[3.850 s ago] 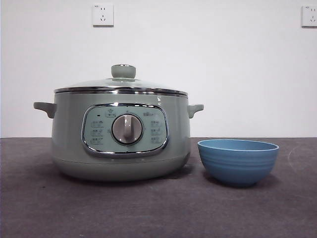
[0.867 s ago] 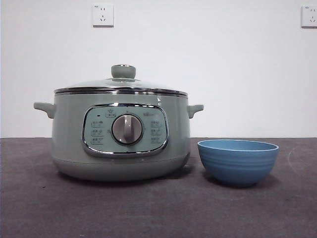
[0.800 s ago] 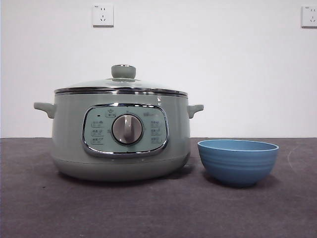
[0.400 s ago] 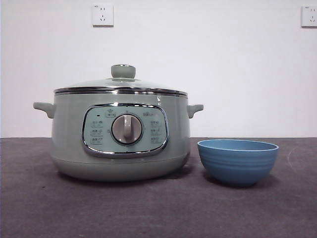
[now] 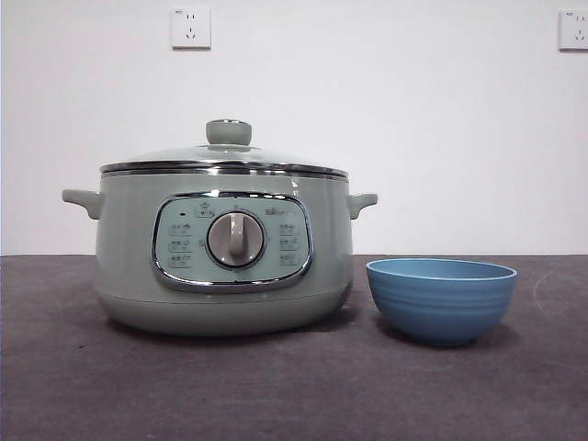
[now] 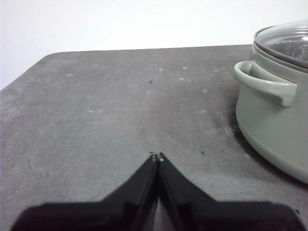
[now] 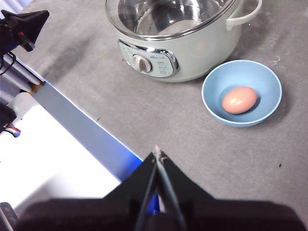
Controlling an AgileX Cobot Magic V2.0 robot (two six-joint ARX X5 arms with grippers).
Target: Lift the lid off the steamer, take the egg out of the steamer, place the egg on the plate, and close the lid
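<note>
The pale green steamer stands on the dark table with its glass lid resting on top, knob upward. Beside it sits the blue plate, a small ridged bowl. From above, the right wrist view shows the steamer, its lid, and the egg lying inside the plate. My right gripper hovers high over the table's near edge, shut and holding nothing. My left gripper is low over the table beside the steamer's side handle, shut and holding nothing.
Two wall sockets hang on the white wall behind. The table's edge with a lit blue strip and other equipment lies off to one side of the right wrist view.
</note>
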